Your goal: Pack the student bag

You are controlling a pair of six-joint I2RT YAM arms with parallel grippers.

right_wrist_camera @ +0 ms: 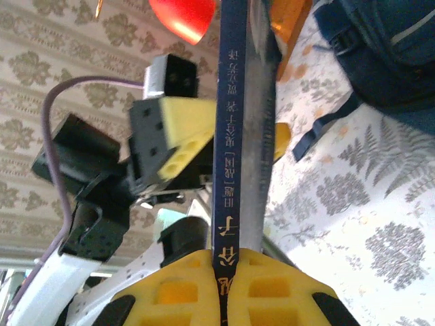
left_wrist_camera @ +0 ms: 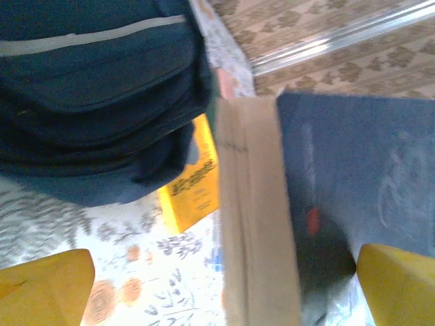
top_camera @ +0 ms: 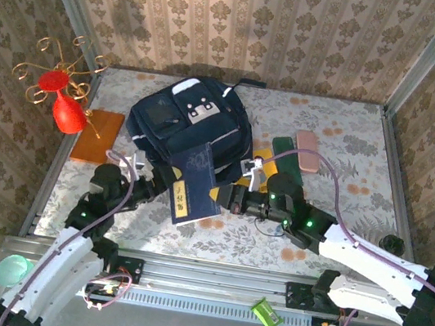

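Right gripper (right_wrist_camera: pixel 228 272) is clamped on the thin blue book (right_wrist_camera: pixel 241 122), left gripper (left_wrist_camera: pixel 221 291) wide apart beside it. Student bag (top_camera: pixel 190 126) sits mid-counter (top_camera: pixel 387 140) toward the far edge. Looks soft and floppy, so I'd grab the opening's rim or a strap.

The student bag (top_camera: pixel 191 126), dark navy with pale patches, lies flat mid-table.

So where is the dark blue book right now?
In the top view the dark blue book is at centre, just on the near side of the student bag, pinched by the right gripper, with the open left gripper on its left.
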